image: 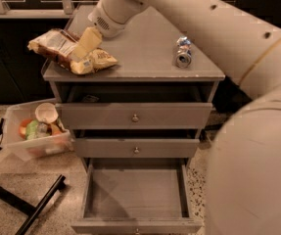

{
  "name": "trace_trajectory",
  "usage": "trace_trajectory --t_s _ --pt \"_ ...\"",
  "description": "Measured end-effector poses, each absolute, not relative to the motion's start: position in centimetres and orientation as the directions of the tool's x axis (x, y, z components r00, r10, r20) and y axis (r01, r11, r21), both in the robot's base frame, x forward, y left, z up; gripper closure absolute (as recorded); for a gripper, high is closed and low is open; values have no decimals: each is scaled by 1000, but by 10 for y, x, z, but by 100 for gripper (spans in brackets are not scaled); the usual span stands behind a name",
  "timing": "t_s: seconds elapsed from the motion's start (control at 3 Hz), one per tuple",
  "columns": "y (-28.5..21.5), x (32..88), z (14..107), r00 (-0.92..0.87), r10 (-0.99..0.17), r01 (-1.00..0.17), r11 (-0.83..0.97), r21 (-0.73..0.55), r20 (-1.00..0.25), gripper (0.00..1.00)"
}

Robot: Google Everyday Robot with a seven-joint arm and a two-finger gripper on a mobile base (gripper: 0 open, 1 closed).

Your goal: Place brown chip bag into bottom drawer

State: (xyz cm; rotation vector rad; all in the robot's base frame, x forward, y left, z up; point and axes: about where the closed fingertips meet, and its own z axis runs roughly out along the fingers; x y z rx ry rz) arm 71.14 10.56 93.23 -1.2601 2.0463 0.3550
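The brown chip bag [66,52] lies crinkled on the left part of the grey cabinet top [140,58]. My gripper [85,47] reaches down from the white arm and hovers over the bag, its pale fingers [87,42] open above the foil. The bottom drawer [136,195] is pulled wide open below, its flat grey inside bare, with a knob at the front edge. The two shallower drawers above it stand only slightly out.
A crushed silver can [183,52] lies on the right part of the cabinet top. A clear plastic bin [36,130] with a cup and food items stands on the floor to the left. A black stand leg [27,204] crosses the floor at lower left. My arm fills the right side.
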Motion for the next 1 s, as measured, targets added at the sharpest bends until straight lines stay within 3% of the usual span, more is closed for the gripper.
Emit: trace_trajectory --t_s 1.0 --pt "117 784 895 -457 -616 -768 637 -63 -642 0"
